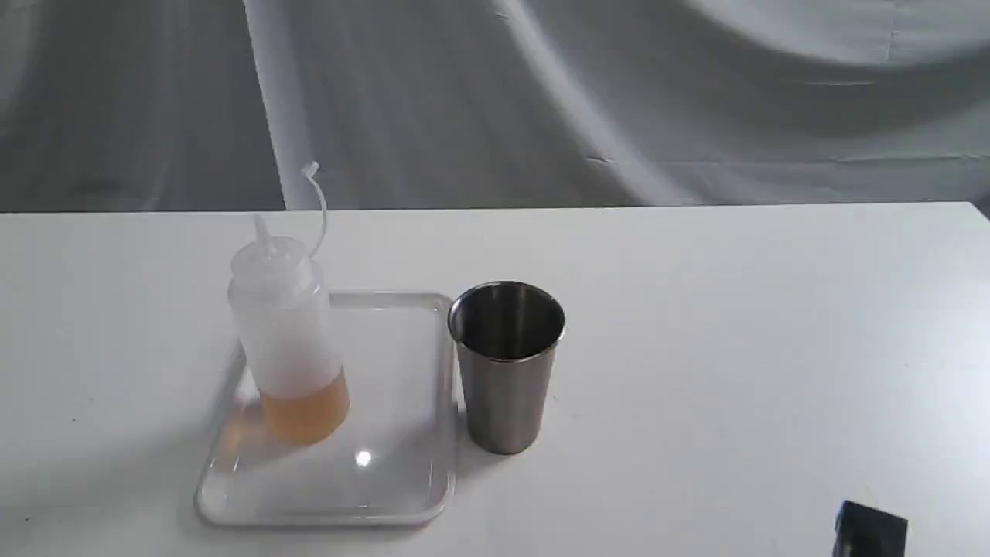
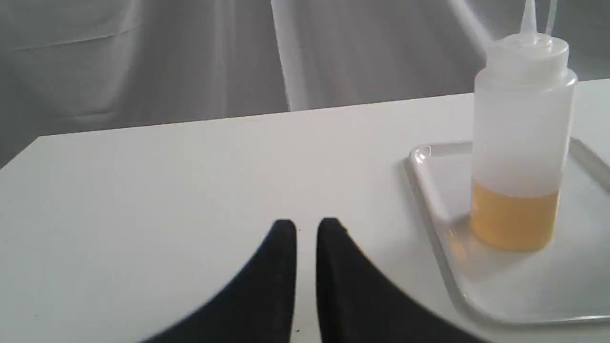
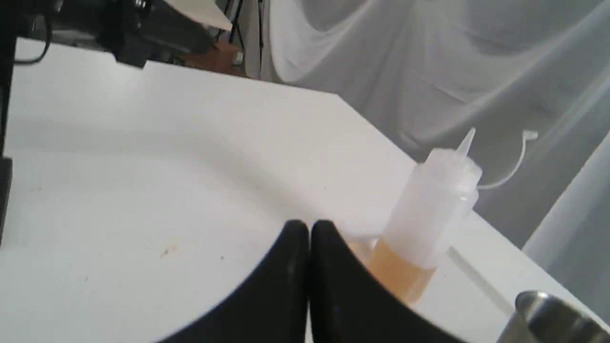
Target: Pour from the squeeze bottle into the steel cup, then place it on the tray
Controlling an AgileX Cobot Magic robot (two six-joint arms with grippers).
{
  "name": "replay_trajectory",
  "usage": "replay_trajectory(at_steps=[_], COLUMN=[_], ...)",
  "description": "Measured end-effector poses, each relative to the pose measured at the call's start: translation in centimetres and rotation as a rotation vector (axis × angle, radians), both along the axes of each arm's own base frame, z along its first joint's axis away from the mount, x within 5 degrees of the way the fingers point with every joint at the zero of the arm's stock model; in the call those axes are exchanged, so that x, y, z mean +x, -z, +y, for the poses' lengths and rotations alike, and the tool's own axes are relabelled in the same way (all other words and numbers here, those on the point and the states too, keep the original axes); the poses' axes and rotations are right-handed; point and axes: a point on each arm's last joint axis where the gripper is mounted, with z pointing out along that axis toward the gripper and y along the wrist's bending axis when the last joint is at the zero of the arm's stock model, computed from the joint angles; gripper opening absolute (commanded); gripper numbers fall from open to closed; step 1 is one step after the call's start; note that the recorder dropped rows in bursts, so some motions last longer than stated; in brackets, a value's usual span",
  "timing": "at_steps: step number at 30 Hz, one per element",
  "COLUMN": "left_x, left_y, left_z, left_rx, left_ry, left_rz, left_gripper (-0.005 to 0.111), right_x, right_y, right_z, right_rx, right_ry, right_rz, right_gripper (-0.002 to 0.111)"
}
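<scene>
Amber liquid (image 1: 307, 414) fills roughly the bottom third of the squeeze bottle (image 1: 286, 340), which stands upright on the tray (image 1: 325, 517), toward its left side. No gripper touches the bottle. Its pointed nozzle (image 1: 261, 228) is bare, and the small cap (image 1: 310, 169) sticks up beside it on its thin curved strap. The steel cup (image 1: 506, 379) stands upright on the white table (image 1: 735, 348), just beside the middle of the tray's right rim, with its dark mouth open to the camera. Grey cloth (image 1: 619, 100) hangs behind the table.

In the left wrist view, the left gripper (image 2: 307, 226) hovers over bare table, well apart from the tray. Its black fingers are drawn almost together, only a thin slit of table shows between them, and they hold nothing. The right gripper (image 3: 310, 227) has its fingers pressed fully together, also empty, with the bottle and the cup's rim beyond it. A dark block (image 1: 870, 530) at the near right edge of the exterior view is probably part of the right arm, though too little shows to be sure.
</scene>
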Motion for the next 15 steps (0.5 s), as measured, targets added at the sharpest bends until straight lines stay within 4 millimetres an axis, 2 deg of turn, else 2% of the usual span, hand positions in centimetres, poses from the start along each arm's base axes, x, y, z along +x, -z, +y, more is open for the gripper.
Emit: replay_trajectory(at_steps=[9, 15], left_x=[0.0, 0.0], left_y=[0.0, 0.0], left_z=[0.0, 0.0], left_rx=[0.000, 0.000], left_ry=[0.000, 0.000], left_rz=[0.000, 0.000], left_gripper=[0.008, 0.008], right_x=[-0.9, -1.1], right_y=[3.2, 3.6], right_z=[-1.9, -2.3], right_rx=[-0.106, -0.127], right_ry=[-0.001, -0.007], right_rz=[0.049, 0.065], right_gripper=[0.000, 0.000])
